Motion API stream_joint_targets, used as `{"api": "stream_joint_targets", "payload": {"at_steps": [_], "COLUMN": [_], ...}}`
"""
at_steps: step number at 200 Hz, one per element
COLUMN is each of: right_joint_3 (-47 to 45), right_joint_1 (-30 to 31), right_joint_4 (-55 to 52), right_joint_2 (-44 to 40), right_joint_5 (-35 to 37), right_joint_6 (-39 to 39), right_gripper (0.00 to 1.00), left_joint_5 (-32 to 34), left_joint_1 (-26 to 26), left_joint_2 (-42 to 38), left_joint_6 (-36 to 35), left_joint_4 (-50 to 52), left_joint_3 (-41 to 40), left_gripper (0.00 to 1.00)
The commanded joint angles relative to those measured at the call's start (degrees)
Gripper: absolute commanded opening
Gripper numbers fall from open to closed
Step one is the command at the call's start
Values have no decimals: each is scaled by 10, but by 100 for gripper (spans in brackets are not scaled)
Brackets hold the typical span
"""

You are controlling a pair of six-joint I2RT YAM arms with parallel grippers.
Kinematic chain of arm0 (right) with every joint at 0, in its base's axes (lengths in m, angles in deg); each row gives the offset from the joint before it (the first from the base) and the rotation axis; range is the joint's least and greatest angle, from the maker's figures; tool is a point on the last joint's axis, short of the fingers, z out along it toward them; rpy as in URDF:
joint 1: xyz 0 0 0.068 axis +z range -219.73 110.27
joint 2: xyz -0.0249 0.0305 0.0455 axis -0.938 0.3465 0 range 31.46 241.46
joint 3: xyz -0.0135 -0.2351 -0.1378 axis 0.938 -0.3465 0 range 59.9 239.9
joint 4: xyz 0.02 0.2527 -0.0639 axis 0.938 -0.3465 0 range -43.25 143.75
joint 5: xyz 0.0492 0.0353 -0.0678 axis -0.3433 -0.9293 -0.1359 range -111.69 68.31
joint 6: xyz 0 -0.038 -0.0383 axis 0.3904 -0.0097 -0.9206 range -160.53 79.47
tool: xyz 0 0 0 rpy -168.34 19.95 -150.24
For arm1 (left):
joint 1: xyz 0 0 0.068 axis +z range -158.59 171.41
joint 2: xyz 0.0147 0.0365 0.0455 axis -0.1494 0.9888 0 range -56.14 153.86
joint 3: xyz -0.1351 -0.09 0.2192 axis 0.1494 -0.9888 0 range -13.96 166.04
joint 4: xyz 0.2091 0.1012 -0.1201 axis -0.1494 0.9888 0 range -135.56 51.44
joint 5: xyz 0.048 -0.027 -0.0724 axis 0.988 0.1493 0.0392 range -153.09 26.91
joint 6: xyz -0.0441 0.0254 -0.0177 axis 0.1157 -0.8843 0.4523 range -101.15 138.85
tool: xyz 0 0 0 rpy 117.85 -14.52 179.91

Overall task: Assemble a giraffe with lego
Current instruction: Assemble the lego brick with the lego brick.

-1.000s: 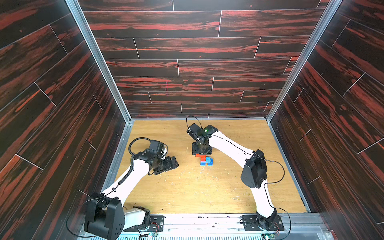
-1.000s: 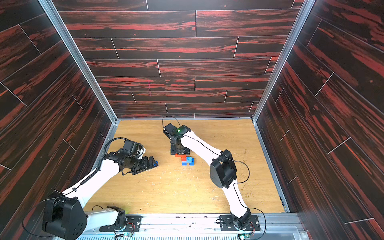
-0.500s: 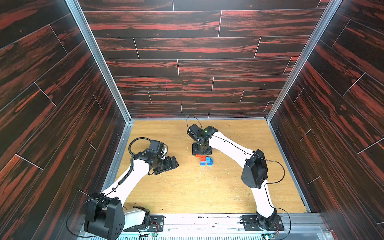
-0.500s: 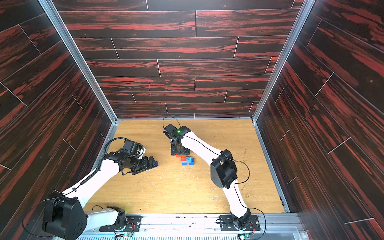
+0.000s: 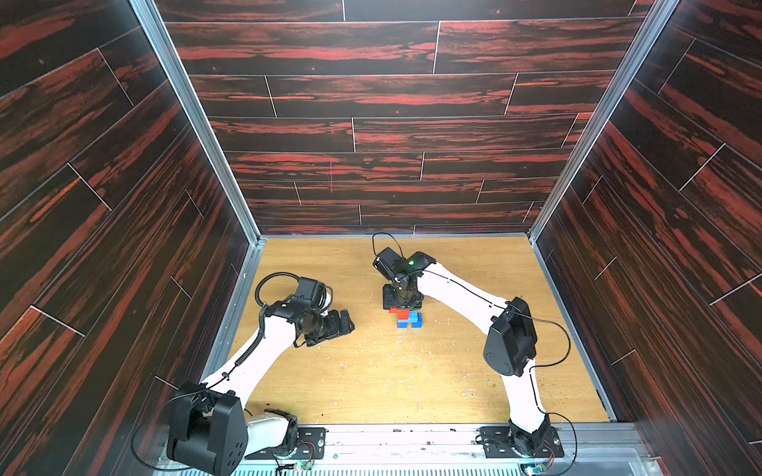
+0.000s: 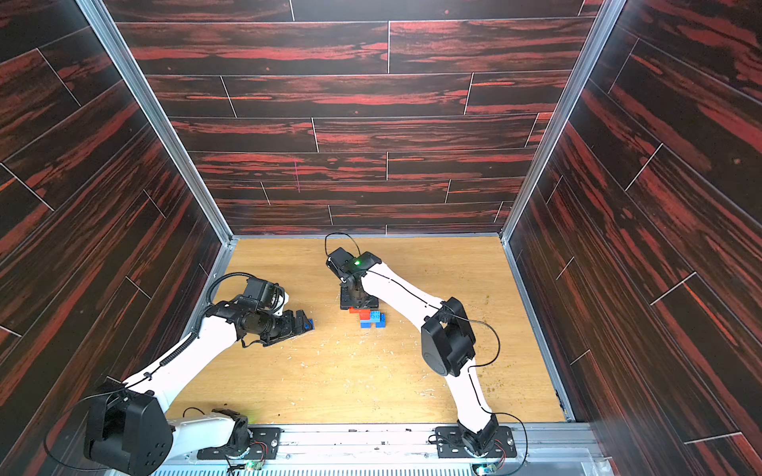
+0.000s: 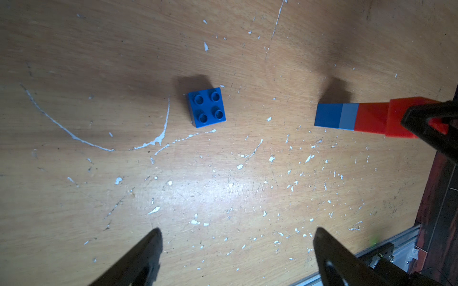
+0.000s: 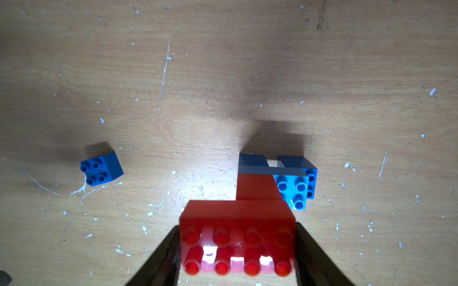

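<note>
Right gripper (image 8: 238, 247): jaws at a middling width, clamped on the two short ends of the long red brick (image 8: 238, 222). That brick is glossy plastic with two rows of four round studs, and it tops the giraffe (image 5: 408, 319).

Giraffe build, top down in the right wrist view:
- long red brick
- a narrower smooth-sided red neck (image 8: 257, 188)
- a light blue body (image 8: 293, 190) with bare studs jutting out to one side
- two dark blue legs (image 8: 251, 161) with a gap between them

It stands near the middle of the table (image 5: 371, 383), directly under the right wrist. Whether the legs bear on the wood or sit just clear of it I cannot tell from these angles.

Left gripper (image 7: 238, 234): jaws wide apart, nothing between them, hovering over bare wood. The fingers (image 7: 148, 247) are matte black and taper to points.

A loose dark blue brick (image 7: 207, 107) lies flat on the table just beyond the left fingertips. It is square with four hollow-topped studs facing up. It sits well apart from the giraffe and shows in a top view (image 6: 309, 324) at the gripper's tip.

The table is light oak-toned board with fine grain. It is heavily scuffed, with white flecks throughout and one long curved scratch (image 7: 74, 136) beside the loose brick.

Three walls (image 5: 371, 94) enclose the table. They are dark planks streaked with red, with thin pale seams. Brushed metal posts (image 5: 198, 123) stand in the back corners, and a metal rail (image 5: 412, 437) runs along the front and carries both arm bases.
</note>
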Motion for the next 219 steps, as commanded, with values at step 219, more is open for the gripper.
{"api": "stream_joint_targets", "payload": {"at_steps": [219], "right_joint_3": [-24], "right_joint_1": [32], "right_joint_4": [2], "right_joint_2": [21], "right_joint_5": [-5], "right_joint_6": [-18], "right_gripper": [36], "left_joint_5": [2], "left_joint_1": [2], "left_joint_2": [-4], "left_joint_6": [-4], "left_joint_4": [4], "left_joint_3": [2], "left_gripper": [96]}}
